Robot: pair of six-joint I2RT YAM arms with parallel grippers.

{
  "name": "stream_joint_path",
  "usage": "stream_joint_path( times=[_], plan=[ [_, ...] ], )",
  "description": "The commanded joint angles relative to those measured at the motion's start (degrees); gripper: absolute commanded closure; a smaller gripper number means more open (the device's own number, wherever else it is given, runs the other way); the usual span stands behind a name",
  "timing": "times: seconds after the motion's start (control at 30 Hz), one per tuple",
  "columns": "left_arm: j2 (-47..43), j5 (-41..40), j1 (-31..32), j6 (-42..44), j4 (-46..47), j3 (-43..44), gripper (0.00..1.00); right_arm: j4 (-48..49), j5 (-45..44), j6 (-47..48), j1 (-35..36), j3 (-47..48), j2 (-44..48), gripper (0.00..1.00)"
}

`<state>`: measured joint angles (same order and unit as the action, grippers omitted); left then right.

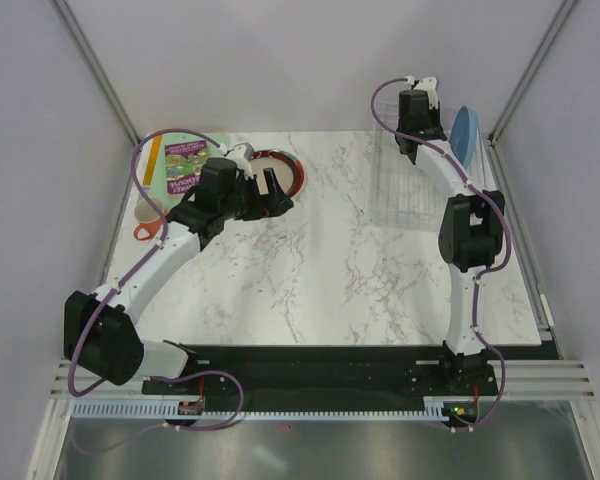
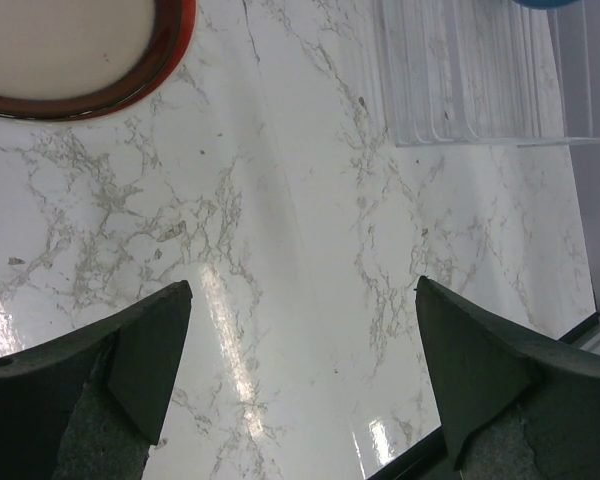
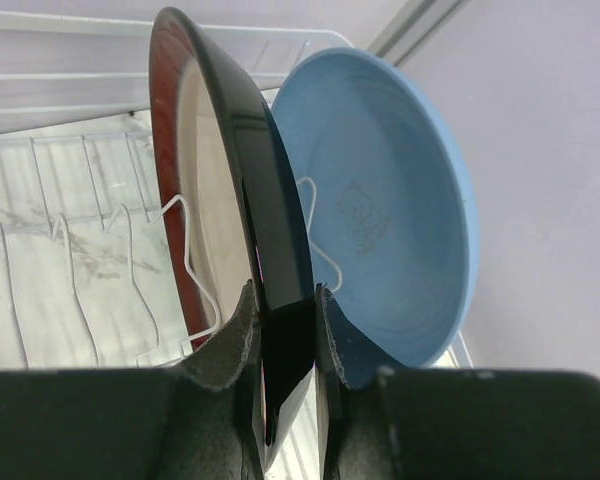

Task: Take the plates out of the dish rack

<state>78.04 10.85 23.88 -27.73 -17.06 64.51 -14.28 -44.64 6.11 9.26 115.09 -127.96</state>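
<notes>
My right gripper (image 3: pixel 283 290) is shut on the rim of a dark red-rimmed plate with a cream centre (image 3: pixel 270 210), which stands upright in the clear dish rack (image 3: pixel 70 260). A light blue plate (image 3: pixel 390 190) stands right behind it in the rack. In the top view the right gripper (image 1: pixel 412 140) is at the far end of the rack (image 1: pixel 398 190), beside the blue plate (image 1: pixel 464 135). My left gripper (image 2: pixel 302 285) is open and empty above bare table. Another red-rimmed cream plate (image 2: pixel 70 50) lies flat on the table, by the left gripper (image 1: pixel 273 193) in the top view (image 1: pixel 285 172).
A green and purple book (image 1: pixel 185 160) and a white mug with an orange handle (image 1: pixel 148 222) are at the far left of the marble table (image 1: pixel 340 270). Grey walls close in both sides and the back. The rack's near slots (image 2: pixel 460 80) hold nothing.
</notes>
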Motion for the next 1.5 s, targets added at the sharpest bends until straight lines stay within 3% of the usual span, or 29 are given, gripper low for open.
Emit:
stream_joint_path(
  times=[0.0,0.3,0.57,0.7,0.83,1.17,1.47],
  plan=[
    [-1.84,0.22,0.38,-1.72,1.85,-0.26,0.0,7.43,-9.15,2.68,-1.0,2.86,8.52,1.0],
    [-2.72,-0.39,0.47,-1.1,1.5,-0.35,0.0,6.99,-10.29,2.94,-0.73,2.95,10.1,1.0],
    [-2.63,-0.31,0.47,-0.84,1.59,0.26,0.0,3.66,-8.36,1.03,-0.38,1.64,18.0,1.0],
    [-1.84,0.48,0.47,-0.84,1.85,1.23,0.0,-3.28,1.9,-5.39,1.2,-1.61,26.06,1.0],
    [-0.7,3.81,0.47,-0.14,3.78,2.37,0.0,-8.64,18.66,-11.81,3.4,-7.85,33.99,1.0],
    [1.67,11.64,0.29,-4.0,18.71,-0.52,0.0,-9.27,49.34,-25.35,4.72,-23.75,51.49,1.0],
    [4.4,15.69,0.38,-9.45,29.96,-2.11,0.0,-3.66,60.89,-35.01,4.89,-33.33,60.19,1.0]
  ],
)
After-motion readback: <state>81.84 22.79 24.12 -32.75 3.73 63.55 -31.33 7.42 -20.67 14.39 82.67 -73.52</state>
